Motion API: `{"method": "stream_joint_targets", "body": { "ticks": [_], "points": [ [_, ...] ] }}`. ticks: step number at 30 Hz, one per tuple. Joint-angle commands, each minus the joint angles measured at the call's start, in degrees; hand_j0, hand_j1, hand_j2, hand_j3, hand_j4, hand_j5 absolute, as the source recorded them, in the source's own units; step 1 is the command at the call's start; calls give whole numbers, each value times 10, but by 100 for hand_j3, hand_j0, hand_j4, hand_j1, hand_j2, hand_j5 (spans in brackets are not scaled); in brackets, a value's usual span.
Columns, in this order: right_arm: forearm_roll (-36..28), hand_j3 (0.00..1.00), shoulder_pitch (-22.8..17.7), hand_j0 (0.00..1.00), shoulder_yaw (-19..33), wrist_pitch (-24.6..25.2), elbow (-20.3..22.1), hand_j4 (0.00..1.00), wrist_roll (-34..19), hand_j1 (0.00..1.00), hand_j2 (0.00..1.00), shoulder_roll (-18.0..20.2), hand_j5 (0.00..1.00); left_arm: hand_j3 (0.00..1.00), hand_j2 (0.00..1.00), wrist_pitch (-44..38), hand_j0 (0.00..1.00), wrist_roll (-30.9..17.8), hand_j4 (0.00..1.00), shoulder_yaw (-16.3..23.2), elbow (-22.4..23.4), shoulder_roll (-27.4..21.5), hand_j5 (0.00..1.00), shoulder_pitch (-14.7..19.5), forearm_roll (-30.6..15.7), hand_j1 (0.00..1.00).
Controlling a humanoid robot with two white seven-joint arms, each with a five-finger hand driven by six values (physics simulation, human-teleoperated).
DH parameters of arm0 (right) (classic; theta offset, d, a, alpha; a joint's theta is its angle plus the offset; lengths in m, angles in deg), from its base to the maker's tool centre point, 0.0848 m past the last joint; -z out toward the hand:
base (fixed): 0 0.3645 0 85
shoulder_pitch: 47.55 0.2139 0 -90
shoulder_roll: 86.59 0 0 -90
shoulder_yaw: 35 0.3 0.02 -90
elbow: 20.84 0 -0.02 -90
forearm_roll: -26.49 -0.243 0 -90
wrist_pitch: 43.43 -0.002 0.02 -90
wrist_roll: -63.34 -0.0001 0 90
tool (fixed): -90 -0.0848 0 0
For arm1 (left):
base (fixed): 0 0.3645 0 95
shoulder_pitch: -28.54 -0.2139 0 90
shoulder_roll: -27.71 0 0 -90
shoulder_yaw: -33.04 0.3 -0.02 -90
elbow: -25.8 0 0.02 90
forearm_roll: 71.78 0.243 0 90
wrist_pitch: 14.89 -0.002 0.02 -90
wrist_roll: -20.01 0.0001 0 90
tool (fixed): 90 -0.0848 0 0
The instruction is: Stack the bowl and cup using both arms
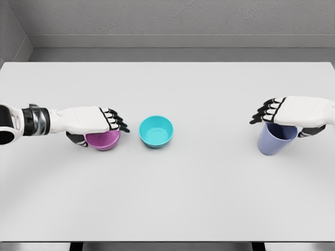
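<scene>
Upright pink bowl (pixel 103 140) at table's left; teal bowl (pixel 156 130) just beside; upright lavender cup (pixel 274 139) far right

the only thing standing between the two sides is the teal bowl (pixel 156 130), just left of the frame's middle, close beside the purple bowl (pixel 103 140). from there rightward the table (pixel 209 193) lies bare up to the blue cup (pixel 275 138) at the right edge. the whole lower half and upper band are open.
</scene>
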Motion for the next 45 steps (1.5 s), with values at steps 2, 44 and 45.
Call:
{"method": "stream_joint_targets", "body": {
  "ticks": [2, 44, 45],
  "points": [
    [-2, 100, 0, 100, -2, 1, 2, 100, 0, 100, 100, 2, 100, 100, 100, -1, 100, 0, 100, 1, 0, 1, 100, 0, -3, 100],
    [-2, 100, -1, 100, -12, 1, 0, 100, 0, 100, 100, 2, 100, 68, 68, -1, 68, 0, 68, 16, 0, 1, 68, 1, -4, 68],
    [-1, 100, -1, 100, -12, 1, -1, 100, 0, 100, 100, 2, 100, 67, 67, -1, 67, 0, 67, 15, 0, 1, 67, 1, -4, 67]
  ]
}}
